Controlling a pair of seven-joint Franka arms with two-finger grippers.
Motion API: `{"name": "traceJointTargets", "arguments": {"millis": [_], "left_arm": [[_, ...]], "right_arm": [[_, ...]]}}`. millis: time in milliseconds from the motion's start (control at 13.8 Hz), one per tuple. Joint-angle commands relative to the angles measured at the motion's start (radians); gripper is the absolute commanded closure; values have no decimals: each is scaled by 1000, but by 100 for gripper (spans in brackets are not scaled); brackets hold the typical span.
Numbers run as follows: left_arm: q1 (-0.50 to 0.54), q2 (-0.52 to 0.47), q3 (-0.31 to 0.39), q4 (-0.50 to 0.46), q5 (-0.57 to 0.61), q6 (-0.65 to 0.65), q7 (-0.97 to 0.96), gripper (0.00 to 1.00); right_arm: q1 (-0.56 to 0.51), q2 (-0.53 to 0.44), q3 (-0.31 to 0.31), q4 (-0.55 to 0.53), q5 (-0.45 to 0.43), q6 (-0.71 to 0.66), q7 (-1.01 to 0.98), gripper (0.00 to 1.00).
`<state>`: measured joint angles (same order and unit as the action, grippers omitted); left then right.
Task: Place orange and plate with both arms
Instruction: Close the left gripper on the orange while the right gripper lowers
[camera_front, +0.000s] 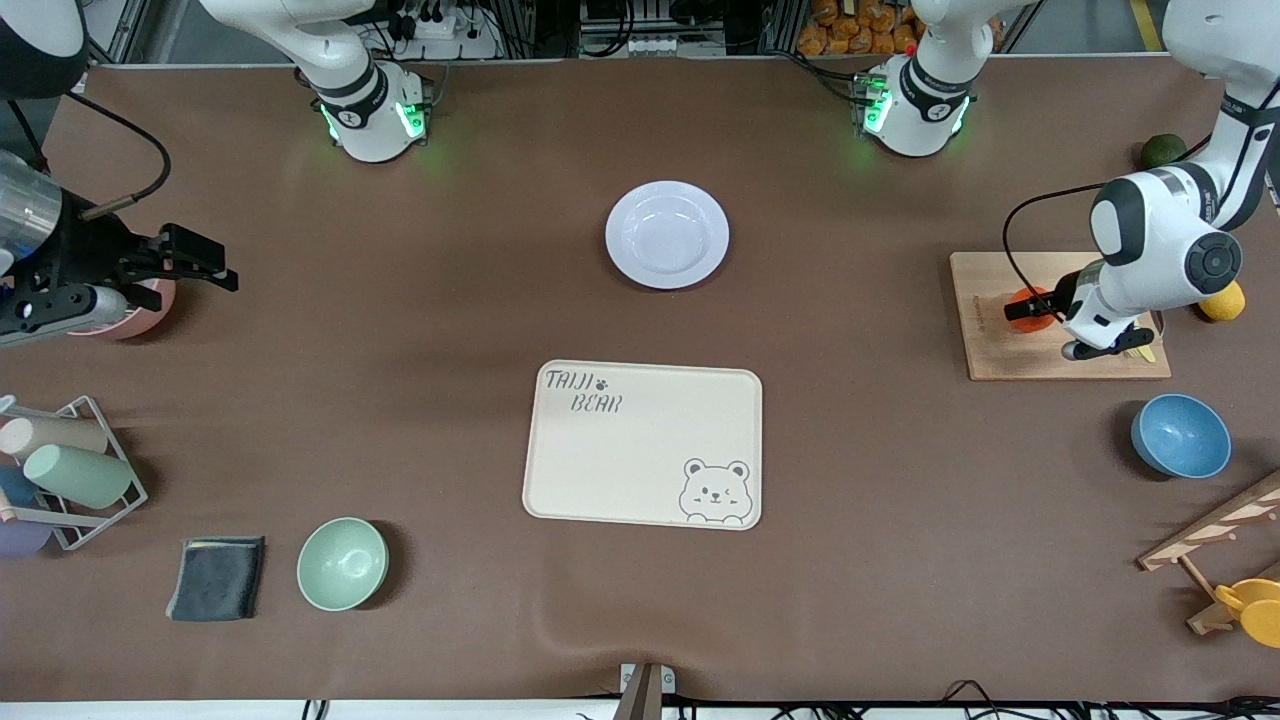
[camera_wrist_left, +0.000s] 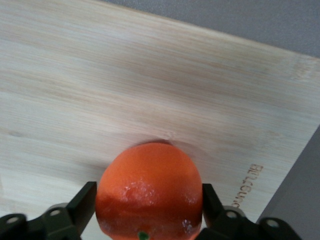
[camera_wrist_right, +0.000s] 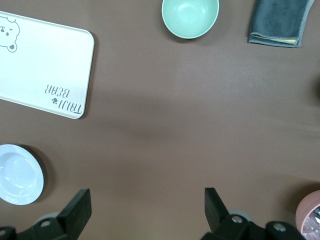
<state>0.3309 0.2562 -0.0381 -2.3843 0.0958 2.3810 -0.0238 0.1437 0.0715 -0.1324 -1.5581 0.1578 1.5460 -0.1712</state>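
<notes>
Jaws, left: the left gripper (camera_wrist_left: 149, 210) is low over the wooden cutting board (camera_front: 990, 345), a finger at each flank of the orange (camera_wrist_left: 150, 192); whether the pads press or merely bracket it cannot be told.
Orange: sits on the board, squarely between those jaws, at the left arm's end of the tabletop (camera_front: 450, 300).
Jaws, right: the right gripper (camera_wrist_right: 145, 210) waits spread wide over its own end, holding nothing.
Plate: the lavender-white plate (camera_front: 667, 235) lies mid-tabletop, farther from the front camera than the bear tray (camera_front: 640, 450).
Judgement: the orange is the left arm's; the plate suits the right.
</notes>
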Motion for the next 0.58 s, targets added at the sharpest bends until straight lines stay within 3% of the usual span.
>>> {"name": "traceJointTargets", "arguments": {"millis": [0,145,506], "left_arm": [[11,-6,-5,-9,21,20,16,66],[5,-8,-9,-6,21,20,16,87],[3,-43,-72,-4,22,7,5,89]], "right_arm": [[-1,10,-1,10,11,2,-13,0],[-3,10,-1,10,14,2,-13,0],[-3,13,-1,10,17,2,-13,0]]}}
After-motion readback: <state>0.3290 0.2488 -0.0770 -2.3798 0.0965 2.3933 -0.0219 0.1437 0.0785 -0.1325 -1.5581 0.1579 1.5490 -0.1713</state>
